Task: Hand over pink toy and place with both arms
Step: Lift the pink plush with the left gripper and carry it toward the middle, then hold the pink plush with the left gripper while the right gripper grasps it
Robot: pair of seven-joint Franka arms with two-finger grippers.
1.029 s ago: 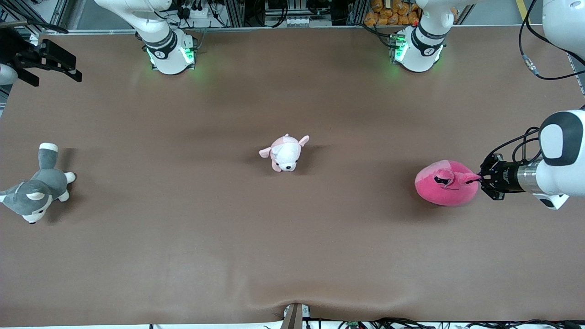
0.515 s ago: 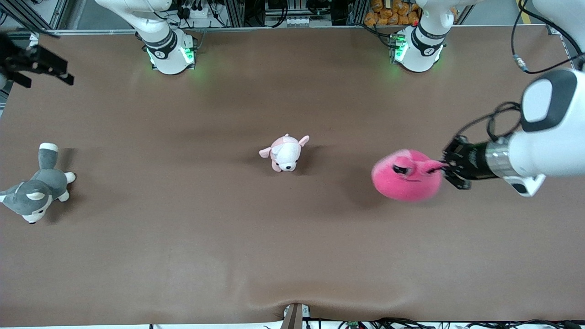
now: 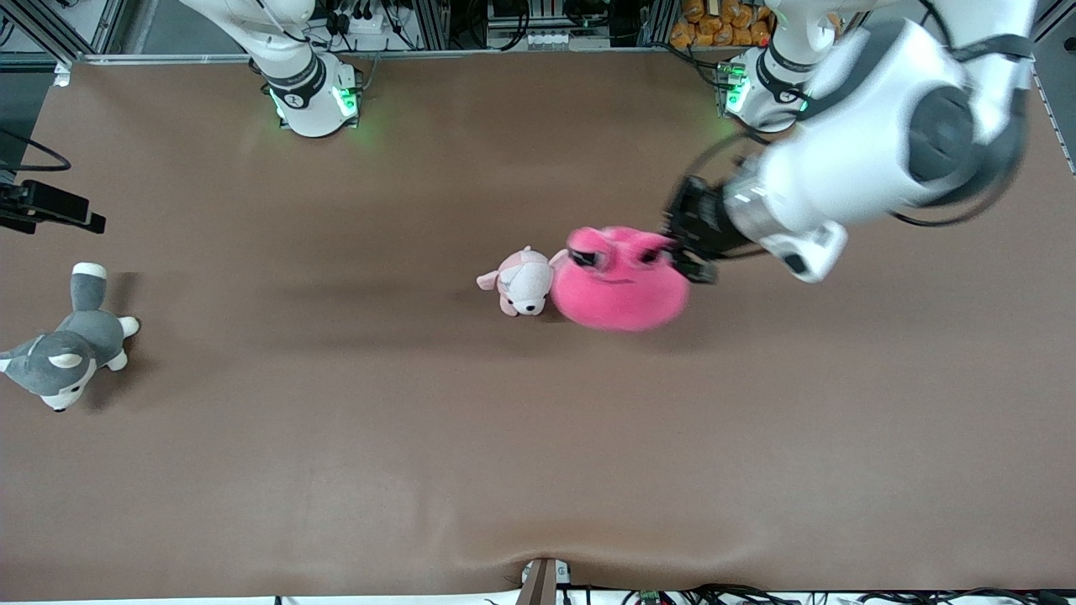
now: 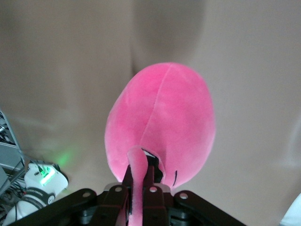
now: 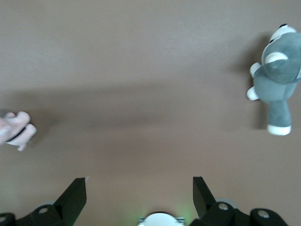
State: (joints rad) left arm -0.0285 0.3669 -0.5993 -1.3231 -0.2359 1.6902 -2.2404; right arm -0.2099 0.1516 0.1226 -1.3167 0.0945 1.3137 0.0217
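Front view, left tool (image 3: 672, 245): clamped on a flap of the pink toy (image 3: 620, 281), holding it in the air just beside the puppy plush (image 3: 523, 282), mid-tabletop (image 3: 538, 437).
Front view, right tool (image 3: 50, 207): over the tabletop edge above the husky plush (image 3: 63, 344).
Front view, writing: none legible.
Left wrist view, left tool (image 4: 139, 188): pinched narrow on the pink toy's (image 4: 162, 122) flap.
Right wrist view, right tool (image 5: 139, 197): spread wide, empty; husky plush (image 5: 276, 80) below it.
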